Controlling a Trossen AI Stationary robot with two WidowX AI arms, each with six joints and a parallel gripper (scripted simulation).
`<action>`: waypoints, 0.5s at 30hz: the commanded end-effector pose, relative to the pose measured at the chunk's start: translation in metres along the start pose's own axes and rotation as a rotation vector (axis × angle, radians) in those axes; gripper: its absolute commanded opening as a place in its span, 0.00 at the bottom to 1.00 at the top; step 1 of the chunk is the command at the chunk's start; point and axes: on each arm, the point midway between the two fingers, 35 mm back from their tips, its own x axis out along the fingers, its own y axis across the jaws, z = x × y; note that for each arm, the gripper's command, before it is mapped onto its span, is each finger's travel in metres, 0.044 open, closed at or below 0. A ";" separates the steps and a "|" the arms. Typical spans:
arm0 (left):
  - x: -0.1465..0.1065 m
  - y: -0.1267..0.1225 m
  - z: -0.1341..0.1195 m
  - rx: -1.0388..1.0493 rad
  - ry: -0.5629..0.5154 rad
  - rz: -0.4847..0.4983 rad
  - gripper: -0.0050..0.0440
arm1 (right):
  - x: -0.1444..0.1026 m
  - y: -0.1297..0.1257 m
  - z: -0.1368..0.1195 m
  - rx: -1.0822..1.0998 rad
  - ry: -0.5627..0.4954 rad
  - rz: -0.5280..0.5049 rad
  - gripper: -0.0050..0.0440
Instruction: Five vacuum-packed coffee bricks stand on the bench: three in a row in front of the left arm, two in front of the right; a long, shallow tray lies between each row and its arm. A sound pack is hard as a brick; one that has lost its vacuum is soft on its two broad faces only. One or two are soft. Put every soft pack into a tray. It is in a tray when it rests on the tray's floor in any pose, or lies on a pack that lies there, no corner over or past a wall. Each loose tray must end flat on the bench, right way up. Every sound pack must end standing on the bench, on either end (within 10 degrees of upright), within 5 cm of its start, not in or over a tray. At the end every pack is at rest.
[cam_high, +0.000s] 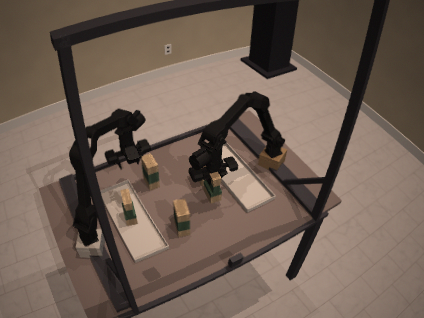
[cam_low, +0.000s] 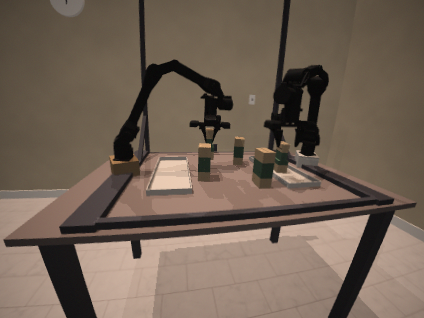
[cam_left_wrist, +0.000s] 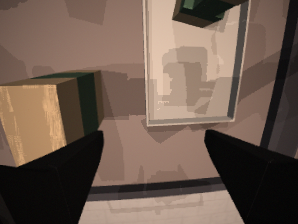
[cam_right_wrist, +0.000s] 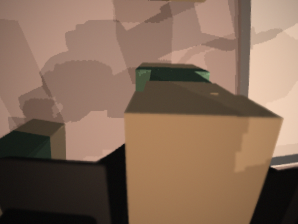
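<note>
Five coffee bricks, each an upright-looking block with tan ends and a dark green middle band, are distributed over the bench (cam_high: 200, 260) (cam_low: 225, 200). The first, the tray pack (cam_high: 129, 206) (cam_low: 282, 157) (cam_left_wrist: 207, 11), stands on the floor of the left tray (cam_high: 163, 246) (cam_low: 313, 184) (cam_left_wrist: 190, 122), toward its 11 o'clock end in the top view; its end face is tan and its sides are flat. The centre pack (cam_high: 182, 217) (cam_low: 238, 151) stands on the bench at 4 o'clock from it. The near-left pack (cam_high: 150, 171) (cam_low: 262, 168) (cam_left_wrist: 37, 117) stands at 1 o'clock from the tray pack; at 9 o'clock in the left wrist view, it shows a broad, pale tan end with sharp edges. The left gripper (cam_high: 132, 159) (cam_low: 283, 145) (cam_left_wrist: 155, 136) is spread wide, with nothing between its fingers. The right gripper (cam_high: 215, 175) (cam_low: 210, 137) (cam_right_wrist: 171, 137) is partly closed about the end of the gripped pack (cam_high: 212, 191) (cam_low: 209, 135) (cam_right_wrist: 197, 160), which looks upright; whether its foot bears on the bench cannot be told. The remaining pack (cam_low: 204, 162) (cam_right_wrist: 32, 137) stands beside the right tray (cam_high: 260, 202) (cam_low: 170, 191) (cam_right_wrist: 244, 50), at 3 o'clock from it in the exterior view. Softness cannot be told from these faces.
</note>
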 end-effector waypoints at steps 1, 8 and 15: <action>-0.010 -0.040 0.000 -0.001 0.026 0.044 0.83 | -0.014 0.003 0.000 0.007 0.014 0.039 0.33; -0.009 -0.073 0.002 0.000 0.026 0.041 0.83 | -0.014 -0.001 0.001 0.007 0.014 0.039 0.33; -0.009 -0.073 0.002 0.000 0.026 0.041 0.83 | -0.013 -0.021 0.004 0.007 0.014 0.038 0.33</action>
